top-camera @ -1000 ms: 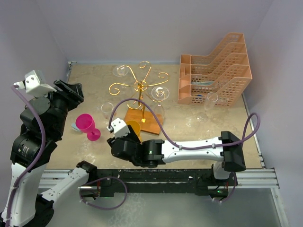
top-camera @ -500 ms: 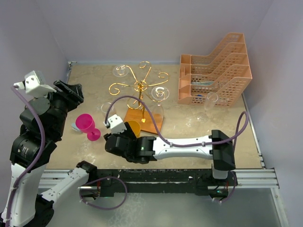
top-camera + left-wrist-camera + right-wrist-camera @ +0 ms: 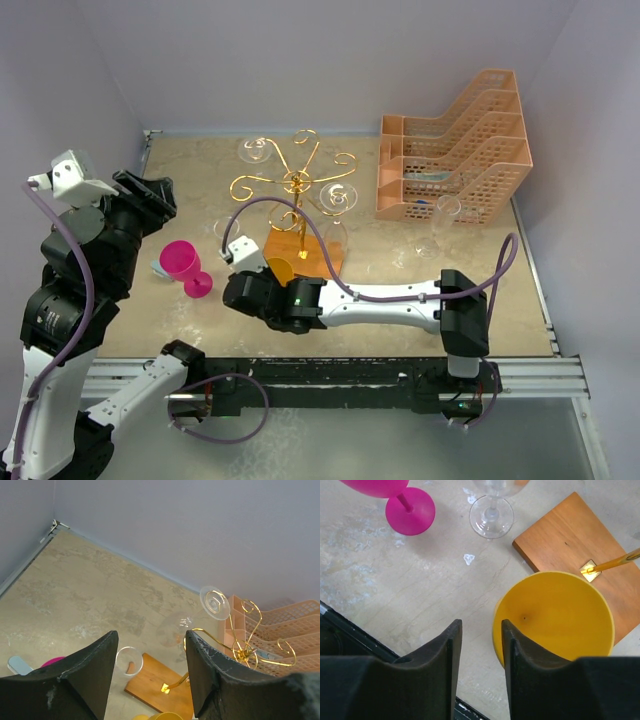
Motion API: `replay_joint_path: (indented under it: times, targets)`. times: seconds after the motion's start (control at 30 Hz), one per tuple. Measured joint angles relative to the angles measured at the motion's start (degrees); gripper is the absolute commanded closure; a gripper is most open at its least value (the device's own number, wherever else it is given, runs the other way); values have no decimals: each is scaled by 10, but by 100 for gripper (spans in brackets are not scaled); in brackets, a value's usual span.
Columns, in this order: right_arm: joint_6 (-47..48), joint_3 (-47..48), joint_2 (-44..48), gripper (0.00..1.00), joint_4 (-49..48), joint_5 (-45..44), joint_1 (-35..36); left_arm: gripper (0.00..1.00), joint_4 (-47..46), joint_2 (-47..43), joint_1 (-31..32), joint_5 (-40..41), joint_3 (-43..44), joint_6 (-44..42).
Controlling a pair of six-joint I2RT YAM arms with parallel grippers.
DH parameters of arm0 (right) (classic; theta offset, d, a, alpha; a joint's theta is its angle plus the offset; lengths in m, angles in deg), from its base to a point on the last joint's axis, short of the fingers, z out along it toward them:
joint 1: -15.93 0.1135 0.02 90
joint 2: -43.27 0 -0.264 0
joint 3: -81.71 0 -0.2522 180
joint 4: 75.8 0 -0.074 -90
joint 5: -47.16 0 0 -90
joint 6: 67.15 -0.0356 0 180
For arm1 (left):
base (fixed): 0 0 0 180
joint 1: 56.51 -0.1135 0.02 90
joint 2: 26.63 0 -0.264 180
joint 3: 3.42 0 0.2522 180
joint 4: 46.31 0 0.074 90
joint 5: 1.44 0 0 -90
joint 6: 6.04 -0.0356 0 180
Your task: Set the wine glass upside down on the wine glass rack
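Observation:
The gold wire rack (image 3: pixel 298 185) stands on its brown wooden base (image 3: pixel 308 255) mid-table. Clear wine glasses hang on it at the back left (image 3: pixel 255 150) and the right (image 3: pixel 338 200). One clear wine glass (image 3: pixel 227 232) stands upright left of the base, another (image 3: pixel 440 222) by the peach tray. My right gripper (image 3: pixel 479 630) is open and empty, low over the table, its right finger at the left rim of a yellow cup (image 3: pixel 555 615). My left gripper (image 3: pixel 150 640) is open and empty, raised high at the left; the upright glass (image 3: pixel 128 661) shows between its fingers.
A pink goblet (image 3: pixel 183 265) stands left of the right gripper, its foot (image 3: pixel 410 511) in the right wrist view. The clear glass's foot (image 3: pixel 491 516) is beyond the right gripper. A peach lattice tray stack (image 3: pixel 455 150) stands at the back right. Walls close the left and back.
My right arm has moved only a little, its gripper still at the left side of the yellow cup. The left arm has not moved.

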Motion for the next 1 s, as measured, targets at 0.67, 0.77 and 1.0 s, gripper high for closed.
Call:
replay_joint_path:
  times: [0.67,0.77,1.0]
  targets:
    - [33,7,52,100,-10,86,1,46,5,-2,0,-20,47,7]
    - [40,-3,115,100,-55,125,1,46,5,-5,0,-24,48,21]
    - [30,-9,238,100,-170,151,2,45,3,-18,0,-48,60,52]
